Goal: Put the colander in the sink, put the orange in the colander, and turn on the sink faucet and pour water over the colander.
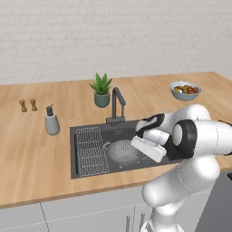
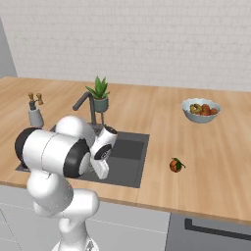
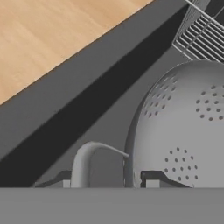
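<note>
Colander (image 1: 121, 152) sits in the sink (image 1: 86, 131) beside the wire rack, its rim between the fingers of the open hand (image 3: 106, 183), while the orange (image 2: 176, 165) lies on the table well to the sink's right, away from the hand.
</note>
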Robot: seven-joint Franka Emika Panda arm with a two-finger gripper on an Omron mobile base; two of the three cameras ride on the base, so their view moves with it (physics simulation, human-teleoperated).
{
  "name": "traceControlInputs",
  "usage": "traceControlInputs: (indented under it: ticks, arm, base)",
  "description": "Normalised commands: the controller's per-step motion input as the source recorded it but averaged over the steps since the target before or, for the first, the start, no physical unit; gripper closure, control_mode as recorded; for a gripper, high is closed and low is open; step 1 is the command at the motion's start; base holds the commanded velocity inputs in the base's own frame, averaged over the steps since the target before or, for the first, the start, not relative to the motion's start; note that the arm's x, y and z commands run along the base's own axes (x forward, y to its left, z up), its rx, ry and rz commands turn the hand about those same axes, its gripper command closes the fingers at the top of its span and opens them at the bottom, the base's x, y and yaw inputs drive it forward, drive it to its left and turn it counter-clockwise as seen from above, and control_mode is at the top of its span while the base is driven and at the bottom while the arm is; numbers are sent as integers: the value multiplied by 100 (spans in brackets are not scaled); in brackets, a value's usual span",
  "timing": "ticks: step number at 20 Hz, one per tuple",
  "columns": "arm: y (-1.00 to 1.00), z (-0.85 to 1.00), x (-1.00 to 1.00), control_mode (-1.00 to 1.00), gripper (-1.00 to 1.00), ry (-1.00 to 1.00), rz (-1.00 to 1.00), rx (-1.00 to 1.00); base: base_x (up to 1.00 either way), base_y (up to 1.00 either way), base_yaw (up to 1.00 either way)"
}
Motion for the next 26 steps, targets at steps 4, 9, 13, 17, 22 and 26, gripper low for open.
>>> traceControlInputs:
  ticks: [4, 9, 13, 17, 22, 26]
  arm:
    - [0, -44, 37, -100, 100, -1, 4, 0]
    - [1, -43, 43, -100, 100, -3, 2, 3]
    - [4, -40, 42, -100, 100, -2, 1, 9]
    - [11, -27, 43, -100, 100, -1, 2, 6]
    - [26, -13, 16, -100, 100, 0, 3, 1]
    - [41, -20, 0, -100, 100, 0, 1, 0]
  base:
    - [0, 0, 0]
    - [0, 0, 0]
    - [0, 0, 0]
    - [0, 0, 0]
    - [0, 0, 0]
    - [0, 0, 0]
